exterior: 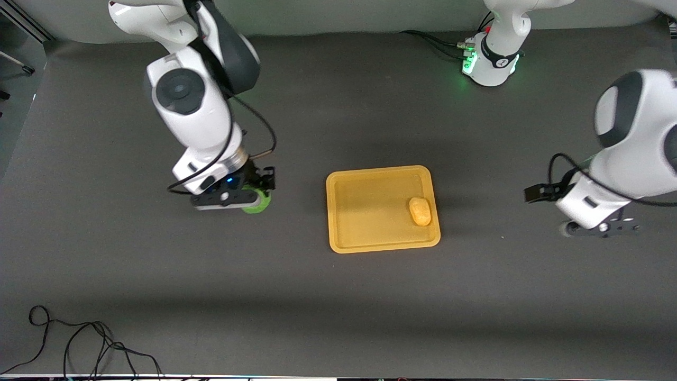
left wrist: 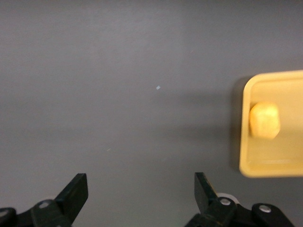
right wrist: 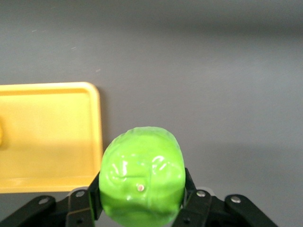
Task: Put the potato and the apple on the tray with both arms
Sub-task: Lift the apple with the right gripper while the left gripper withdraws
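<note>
The right gripper (exterior: 248, 198) is closed on the apple (exterior: 257, 201), one finger on each flank, over the dark surface (exterior: 338, 296) toward the right arm's end. From the right wrist view, the apple (right wrist: 142, 182) fills the gap between the fingers, with its dimpled top facing the camera. The apple is clear of the surface.

The apple is a bright green, glossy, roundish body with shallow dents. It appears to be a light, rigid, hollow-looking item. The smooth skin is probably slippery, so a grip across the widest part, as shown, is judged most secure. Excess squeeze should not be needed.

The tray (exterior: 338, 211) lies flat at mid-surface, between the two arms. It is a rectangular yellow-orange plastic part with rounded corners and a low raised rim. Its floor is smooth, so a round item may roll on release.

The potato (exterior: 420, 211) rests inside the tray, close to the rim at the left arm's end. It is a small oblong lump with a bumpy, matte skin. It likely grips better than the apple.

The left gripper (exterior: 600, 228) is over bare surface toward the left arm's end, well apart from the tray. Its fingers (left wrist: 75, 194) are spread wide and hold nothing. This arm is moving.

The bare tray floor beside the potato is the judged target for the apple.
</note>
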Controlling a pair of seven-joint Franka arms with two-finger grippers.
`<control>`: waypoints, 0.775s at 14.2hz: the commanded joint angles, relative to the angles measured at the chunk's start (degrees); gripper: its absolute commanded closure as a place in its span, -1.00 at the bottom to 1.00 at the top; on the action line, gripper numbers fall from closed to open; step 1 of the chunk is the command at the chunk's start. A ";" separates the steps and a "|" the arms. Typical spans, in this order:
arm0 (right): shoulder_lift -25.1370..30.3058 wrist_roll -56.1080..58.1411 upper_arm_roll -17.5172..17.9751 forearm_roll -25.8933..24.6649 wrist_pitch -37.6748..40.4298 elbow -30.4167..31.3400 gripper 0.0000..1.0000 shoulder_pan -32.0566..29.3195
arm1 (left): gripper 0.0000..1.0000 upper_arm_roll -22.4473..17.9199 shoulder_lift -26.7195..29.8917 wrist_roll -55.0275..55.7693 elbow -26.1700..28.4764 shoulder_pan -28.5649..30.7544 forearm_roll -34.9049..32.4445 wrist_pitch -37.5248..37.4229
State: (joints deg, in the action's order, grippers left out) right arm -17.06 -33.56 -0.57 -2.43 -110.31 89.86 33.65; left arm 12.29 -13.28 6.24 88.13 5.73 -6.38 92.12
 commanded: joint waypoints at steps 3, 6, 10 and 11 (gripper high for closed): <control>-13.75 -17.74 -0.40 -0.11 0.88 -17.04 0.59 9.93 | -1.00 0.46 6.95 -5.10 3.63 3.94 1.02 -1.24; -23.25 -24.17 -0.49 -0.38 2.03 -28.82 0.60 14.06 | -0.99 0.37 8.09 -5.19 3.71 4.03 0.84 -1.94; -32.48 -26.64 -0.75 -5.37 -1.64 -32.20 0.61 16.53 | -0.96 0.46 8.45 -10.54 3.19 7.71 1.19 -1.24; -34.77 -26.64 -0.75 -6.61 -3.40 -32.20 0.61 16.62 | -0.96 0.37 8.36 -11.07 2.84 8.59 1.28 -0.80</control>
State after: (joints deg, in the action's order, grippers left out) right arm -45.69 -58.74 -0.52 -6.29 -111.94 62.23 49.70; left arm 12.39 -6.59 -2.09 90.19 11.94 -5.83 90.69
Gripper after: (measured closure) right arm 0.366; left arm 0.018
